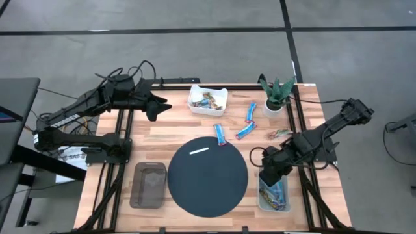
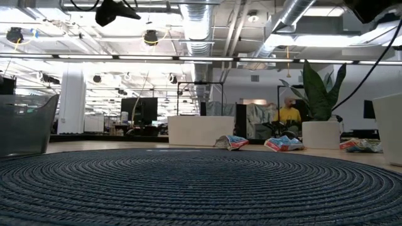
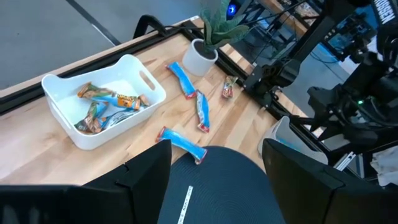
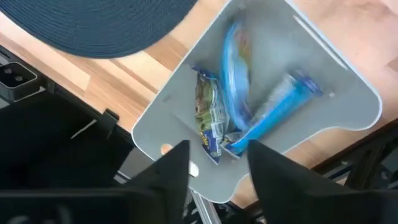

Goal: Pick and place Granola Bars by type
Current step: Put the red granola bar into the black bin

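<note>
Right hand (image 1: 268, 170) hovers over the white bin (image 1: 260, 195) right of the round mat (image 1: 208, 175), fingers apart, empty; blue bars (image 4: 273, 112) lie inside. Left hand (image 1: 156, 107) hangs up-left of the mat, fingers apart, empty. Three blue bars (image 1: 221, 134) and one brownish bar (image 1: 281, 133) lie loose on the worktop beyond the mat, one blue bar overlapping its edge. We judge them light, crinkly, slippery; pinch mid-length across the narrow width.

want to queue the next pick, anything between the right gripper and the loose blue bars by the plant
Nothing visible blocks it. The right gripper hangs open above the white bin at the table's near right. The three blue bars lie close together, two on bare wood and one over the mat's far edge, with the potted plant beside them, off that line.
</note>
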Tool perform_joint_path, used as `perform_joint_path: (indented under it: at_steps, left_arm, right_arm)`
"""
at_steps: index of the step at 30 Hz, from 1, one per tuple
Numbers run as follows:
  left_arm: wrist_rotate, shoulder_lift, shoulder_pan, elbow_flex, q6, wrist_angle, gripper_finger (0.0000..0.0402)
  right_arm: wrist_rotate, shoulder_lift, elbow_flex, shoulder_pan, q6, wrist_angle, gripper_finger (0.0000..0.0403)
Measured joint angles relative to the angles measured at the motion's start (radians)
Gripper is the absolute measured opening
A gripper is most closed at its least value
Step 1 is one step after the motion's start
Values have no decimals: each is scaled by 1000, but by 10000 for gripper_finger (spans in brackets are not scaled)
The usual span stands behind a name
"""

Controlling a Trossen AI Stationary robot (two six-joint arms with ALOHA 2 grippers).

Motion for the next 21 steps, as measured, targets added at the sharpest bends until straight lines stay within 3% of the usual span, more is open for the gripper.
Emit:
perform_joint_path:
  at_steps: [3,8,13,17,21]
  left_arm:
    - [0,4,-1,0,0,-2,245]
    - [46,65,-13,0,-13,14,245]
    - [69,236,-82,0,-63,39,234]
    - [63,386,-117,0,-103,125,219]
    - [122,511,-141,2,-70,250,208]
  right_arm:
    - [19,-4,1,-12,-55,0,199]
    - [197,-20,30,-51,-136,4,252]
    - [248,-56,35,-130,-161,3,260]
    - [313,-95,35,-176,-217,0,260]
    - [367,-134,35,-201,-342,0,260]
